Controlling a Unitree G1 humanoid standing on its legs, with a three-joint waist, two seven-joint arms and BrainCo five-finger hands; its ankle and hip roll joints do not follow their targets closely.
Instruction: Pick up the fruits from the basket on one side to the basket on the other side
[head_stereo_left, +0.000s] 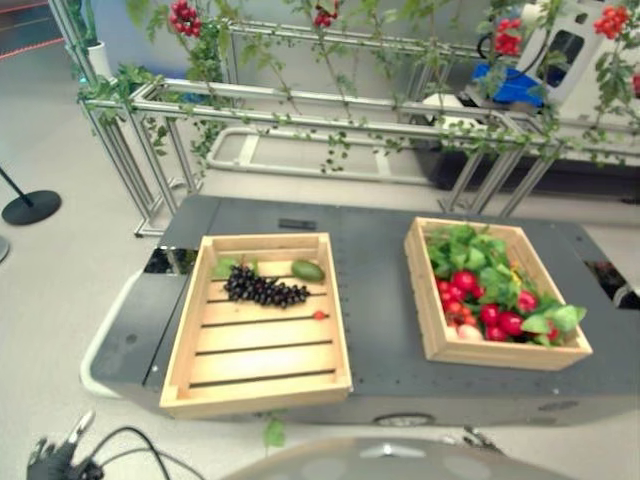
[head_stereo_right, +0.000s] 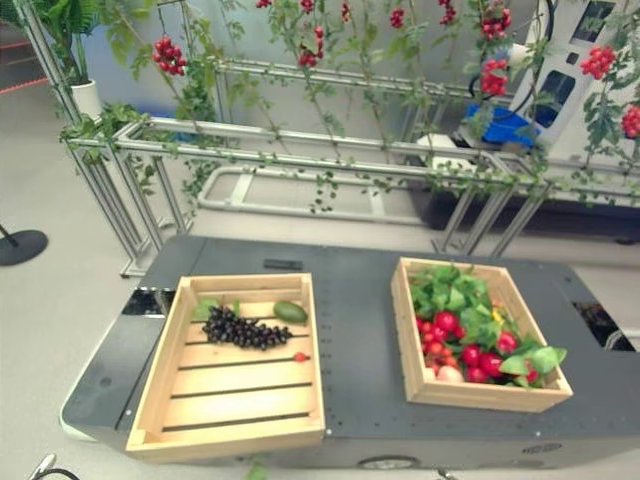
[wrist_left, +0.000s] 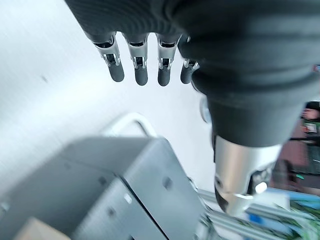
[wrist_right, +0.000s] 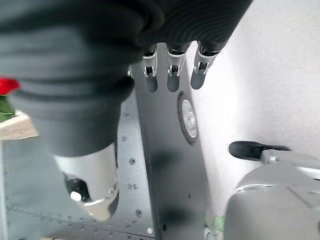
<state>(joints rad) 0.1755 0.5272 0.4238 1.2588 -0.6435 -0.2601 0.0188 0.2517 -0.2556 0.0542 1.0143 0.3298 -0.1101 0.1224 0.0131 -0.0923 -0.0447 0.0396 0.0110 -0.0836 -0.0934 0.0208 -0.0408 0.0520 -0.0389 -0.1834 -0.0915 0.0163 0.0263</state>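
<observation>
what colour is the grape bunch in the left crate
Dark purple, almost black grape bunch, lying in the left crate; clearest in the left eye view.

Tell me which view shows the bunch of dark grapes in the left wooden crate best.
The right eye view: the bunch of dark grapes lies whole and unobstructed in the left wooden crate, beside a green fruit. The left eye view shows it about as well. Neither wrist view helps with the grapes.
</observation>
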